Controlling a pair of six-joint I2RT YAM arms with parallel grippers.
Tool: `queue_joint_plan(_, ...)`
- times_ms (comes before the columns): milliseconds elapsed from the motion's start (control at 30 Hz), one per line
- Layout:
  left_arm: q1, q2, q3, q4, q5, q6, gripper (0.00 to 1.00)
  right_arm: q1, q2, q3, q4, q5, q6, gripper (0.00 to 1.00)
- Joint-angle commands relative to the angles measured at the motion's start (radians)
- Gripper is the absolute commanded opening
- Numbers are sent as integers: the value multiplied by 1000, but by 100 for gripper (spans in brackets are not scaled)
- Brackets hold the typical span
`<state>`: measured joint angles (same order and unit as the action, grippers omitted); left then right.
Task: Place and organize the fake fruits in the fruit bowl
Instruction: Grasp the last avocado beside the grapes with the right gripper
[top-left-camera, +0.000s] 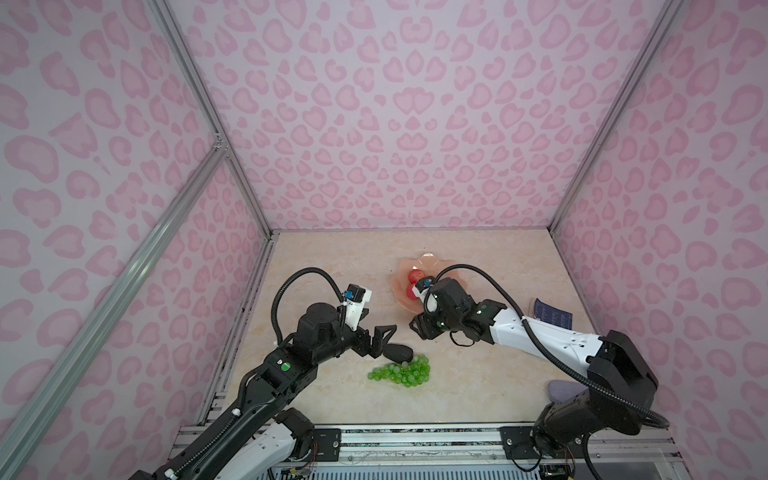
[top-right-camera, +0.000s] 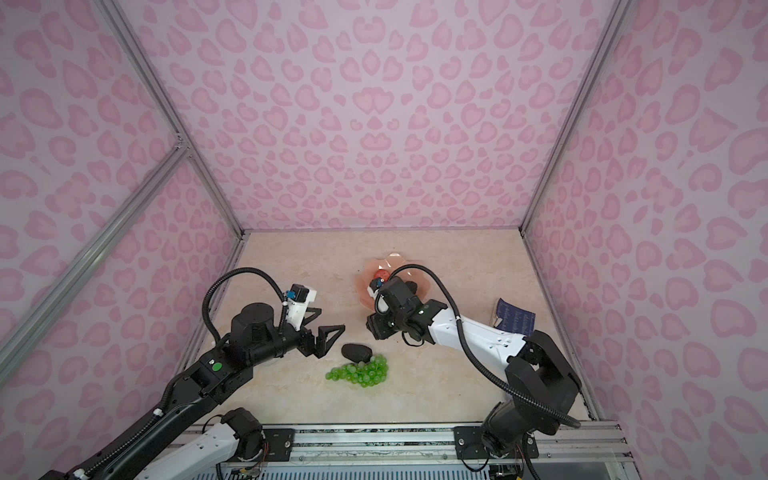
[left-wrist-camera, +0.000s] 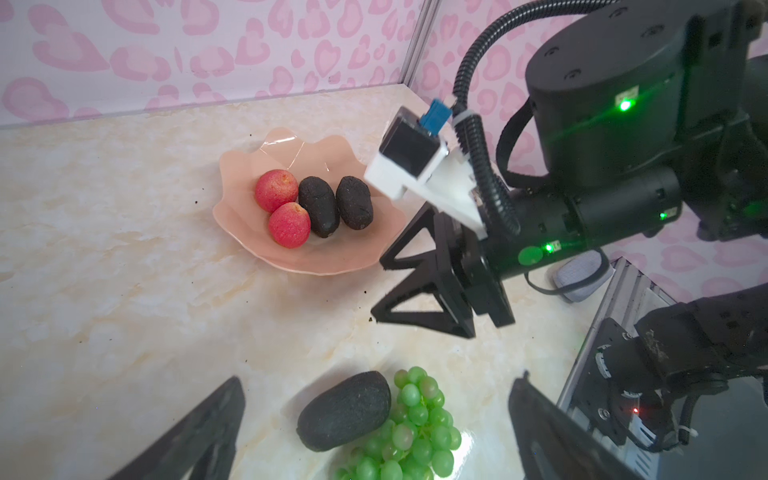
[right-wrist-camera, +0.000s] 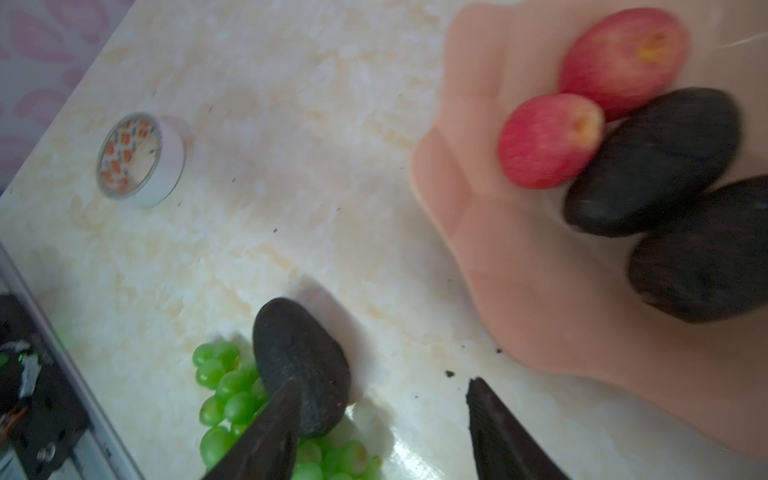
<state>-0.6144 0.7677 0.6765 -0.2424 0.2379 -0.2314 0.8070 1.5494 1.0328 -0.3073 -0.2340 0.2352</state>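
Note:
The peach-pink scalloped fruit bowl (left-wrist-camera: 245, 166) (top-left-camera: 415, 262) holds two red apples (left-wrist-camera: 276, 189) (left-wrist-camera: 289, 224) and two black avocados (left-wrist-camera: 318, 212) (left-wrist-camera: 354, 202), side by side. A third avocado (left-wrist-camera: 345, 411) (top-left-camera: 400, 353) lies on the table against the green grapes (left-wrist-camera: 415, 432) (top-left-camera: 401, 376). My left gripper (left-wrist-camera: 376, 383) (top-left-camera: 380, 320) is open and hovers over that avocado, which shows between its fingers. Beside the bowl's near rim, my right gripper (left-wrist-camera: 376, 291) (right-wrist-camera: 378, 390) stands open and empty.
A small round white disc with an orange print (right-wrist-camera: 139, 160) sits on the table's left side. A dark blue booklet (top-left-camera: 552, 313) lies at the right wall. A lilac-grey pad (top-left-camera: 565, 390) is near the right arm's base. A metal rail (top-left-camera: 415, 436) runs along the front edge.

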Motion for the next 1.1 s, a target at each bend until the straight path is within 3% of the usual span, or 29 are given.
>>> queue_joint_plan(0, 1, -23, -12, -3, -5, -16, 100, 45, 55, 19, -29, -124, -117, 65)
queue_joint_plan(200, 1, -43, -17, -15, -11, -25, 100, 99, 185, 90, -50, -90, -139, 65)
queue_joint_plan(567, 1, -48, -19, -15, -15, -24, 100, 120, 286, 105, -54, 17, -146, 65)
queue_joint_plan(667, 1, -47, -19, -15, -16, -23, 100, 120, 300, 111, -39, 36, -133, 60)
queue_joint_plan(833, 2, -47, -21, -15, -20, -23, 100, 118, 292, 122, -15, 87, -110, 42)
queue_joint_plan(1067, 1, -47, -23, -12, -22, -23, 100, 81, 160, 111, 21, 120, -55, 37)
